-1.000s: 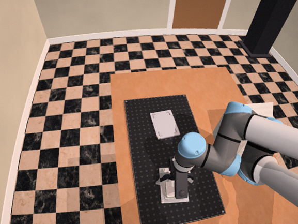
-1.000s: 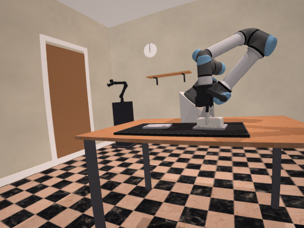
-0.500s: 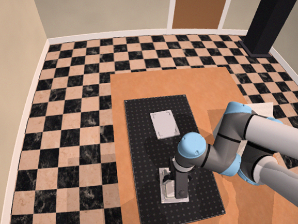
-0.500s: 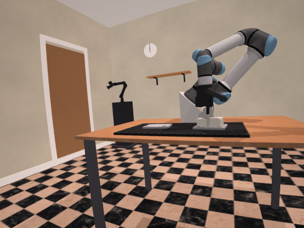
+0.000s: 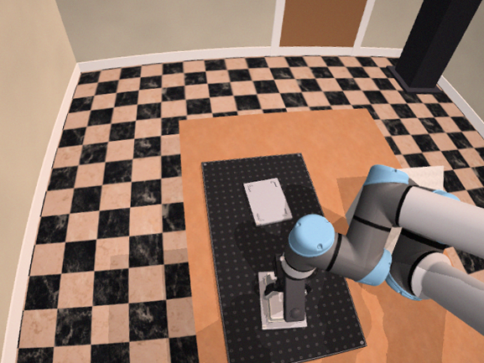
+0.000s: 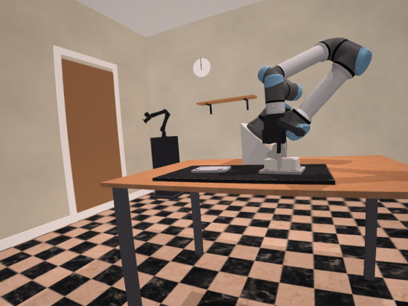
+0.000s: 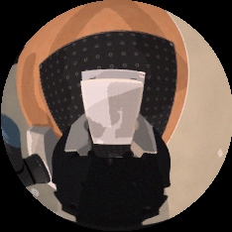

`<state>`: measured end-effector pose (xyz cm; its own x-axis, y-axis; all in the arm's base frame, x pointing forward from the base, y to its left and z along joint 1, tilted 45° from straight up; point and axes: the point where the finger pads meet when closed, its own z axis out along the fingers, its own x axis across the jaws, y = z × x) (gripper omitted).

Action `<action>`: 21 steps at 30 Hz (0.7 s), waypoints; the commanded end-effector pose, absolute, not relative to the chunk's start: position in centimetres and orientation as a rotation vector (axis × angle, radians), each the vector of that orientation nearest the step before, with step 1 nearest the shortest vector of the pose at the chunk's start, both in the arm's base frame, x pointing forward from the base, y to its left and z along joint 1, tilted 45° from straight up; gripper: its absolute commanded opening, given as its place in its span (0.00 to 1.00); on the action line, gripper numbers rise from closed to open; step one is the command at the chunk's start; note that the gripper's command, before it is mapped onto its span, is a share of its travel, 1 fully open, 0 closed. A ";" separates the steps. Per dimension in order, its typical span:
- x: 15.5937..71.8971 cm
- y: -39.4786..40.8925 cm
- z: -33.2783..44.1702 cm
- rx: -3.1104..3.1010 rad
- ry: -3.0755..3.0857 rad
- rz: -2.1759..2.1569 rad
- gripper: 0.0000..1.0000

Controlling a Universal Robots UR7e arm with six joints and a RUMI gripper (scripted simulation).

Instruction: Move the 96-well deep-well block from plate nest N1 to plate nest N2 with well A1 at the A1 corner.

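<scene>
Clamped from above, the dark two-jaw gripper [image 6: 278,154] pinches the white rectangular 96-well deep-well block [image 6: 289,162], which sits in the pale flat plate nest N1 [image 5: 296,325] at the lower centre of the top view. Higher on the black dotted breadboard [image 5: 230,238], the second pale plate nest N2 [image 5: 266,200] holds nothing. Whether the block has lifted is unclear from these views.
</scene>
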<state>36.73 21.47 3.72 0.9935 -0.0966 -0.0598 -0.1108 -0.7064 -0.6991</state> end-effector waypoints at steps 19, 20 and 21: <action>36.7 20.4 4.8 -2.360 0.144 0.023 0.00; 36.7 20.3 4.9 -2.360 0.144 0.023 0.00; 36.7 20.2 5.0 -2.360 0.144 0.023 0.00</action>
<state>36.71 20.59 4.62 0.9935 -0.0968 -0.0600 -0.1110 -0.7064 -0.6990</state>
